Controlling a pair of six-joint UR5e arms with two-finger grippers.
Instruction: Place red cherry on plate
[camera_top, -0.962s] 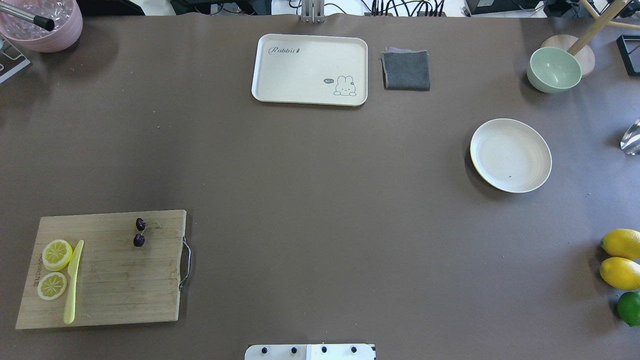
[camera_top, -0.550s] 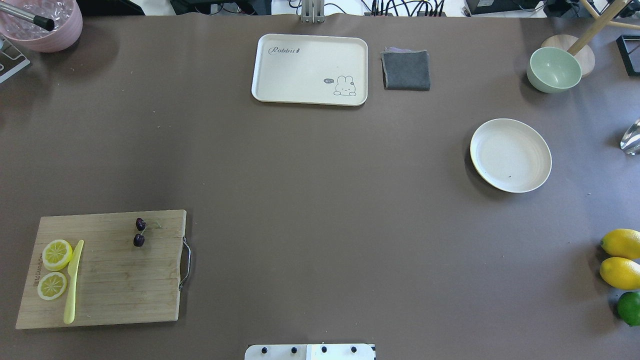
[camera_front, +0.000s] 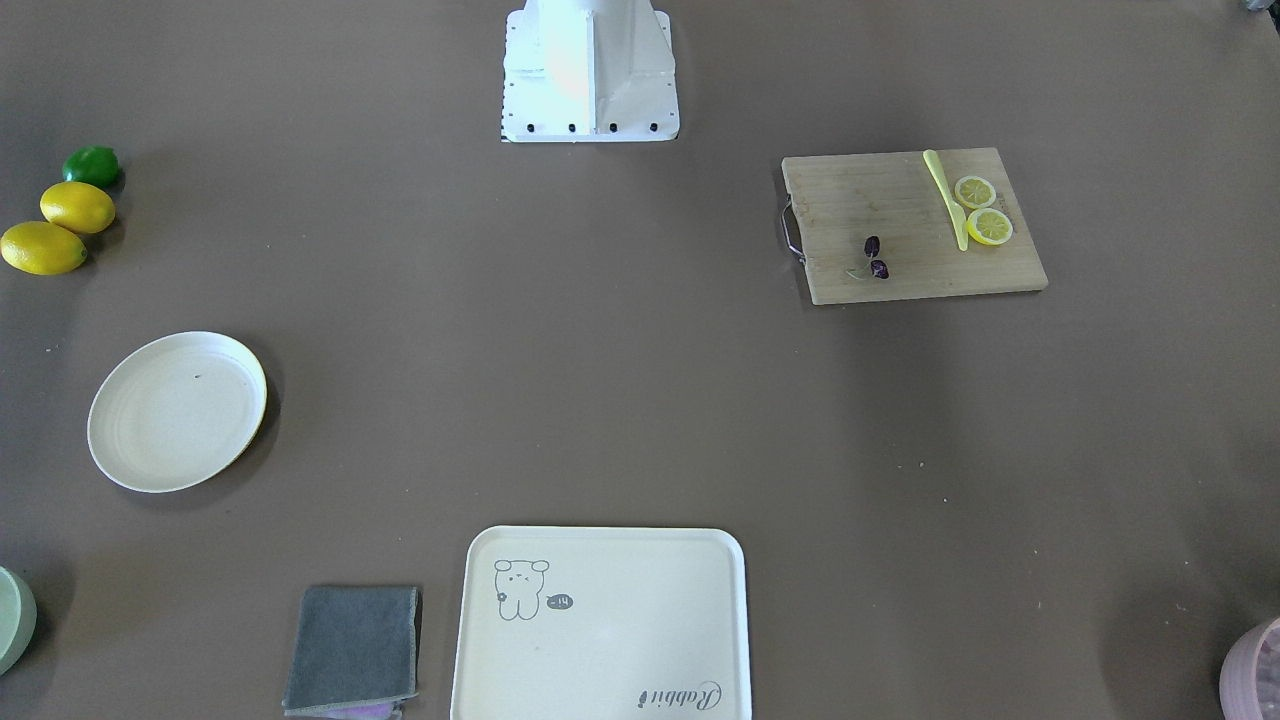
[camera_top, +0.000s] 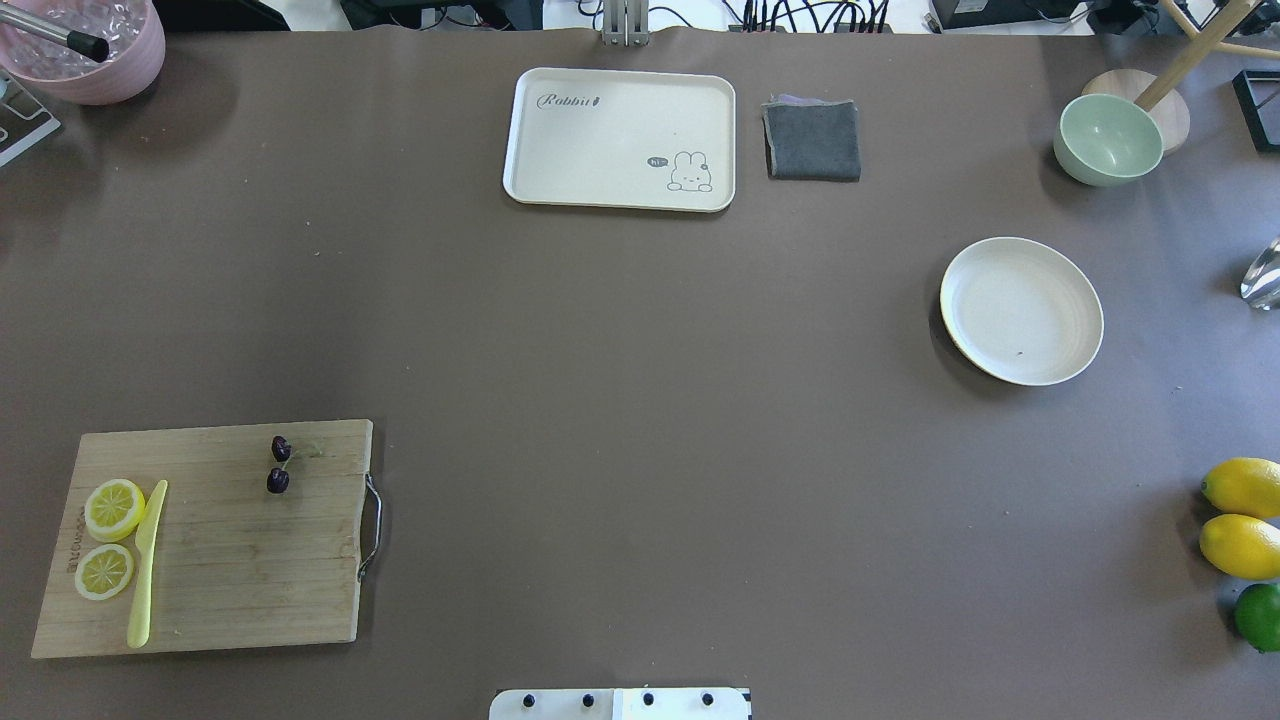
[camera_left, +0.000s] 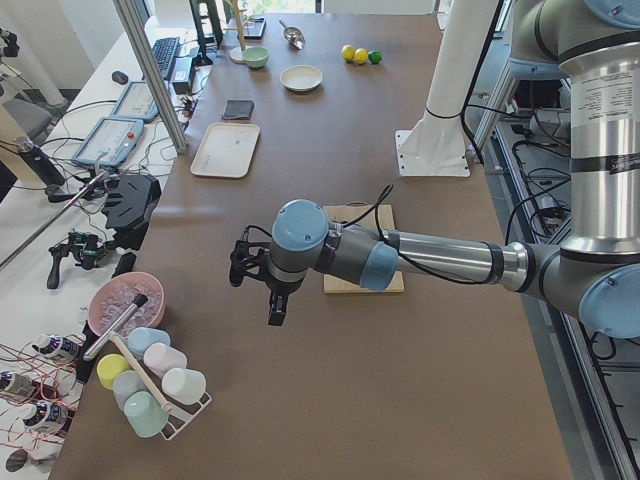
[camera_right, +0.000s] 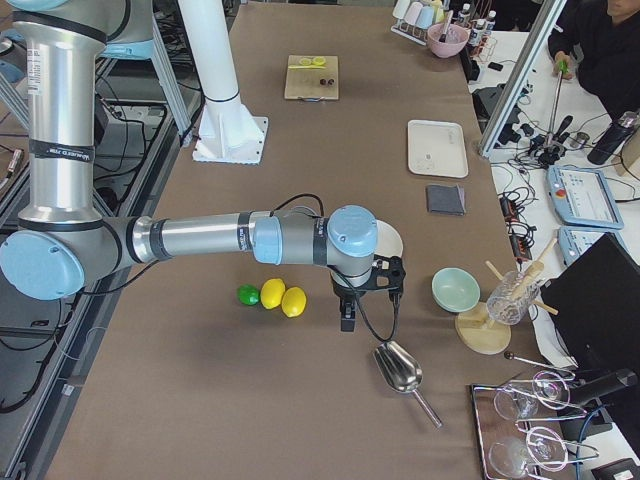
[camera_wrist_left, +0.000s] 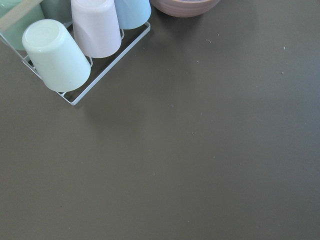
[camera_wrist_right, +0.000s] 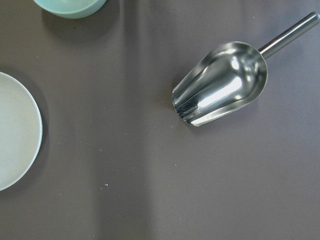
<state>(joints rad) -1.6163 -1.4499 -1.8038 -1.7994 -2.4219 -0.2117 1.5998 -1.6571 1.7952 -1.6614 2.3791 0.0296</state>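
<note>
The red cherry (camera_top: 279, 464), two tiny dark fruits on a pale stem, lies near the far edge of a wooden cutting board (camera_top: 230, 560) at the near left; the front view shows the cherry (camera_front: 876, 258) too. The plate (camera_top: 1021, 310), round and cream-white, stands bare at the right, and its edge (camera_wrist_right: 15, 130) shows in the right wrist view. My left gripper (camera_left: 277, 308) hangs over bare table beyond the board's left, wide open. My right gripper (camera_right: 347, 318) hovers just past the plate (camera_right: 392, 240); it is wide open too.
Two lemon slices (camera_top: 110, 538) and a yellow knife (camera_top: 146, 565) share the board. A rabbit tray (camera_top: 620, 138) and grey cloth (camera_top: 812, 140) sit at the back. A green bowl (camera_top: 1108, 138), lemons (camera_top: 1240, 516), a lime (camera_top: 1258, 616), a steel scoop (camera_wrist_right: 222, 85) and a cup rack (camera_wrist_left: 75, 45) ring the edges.
</note>
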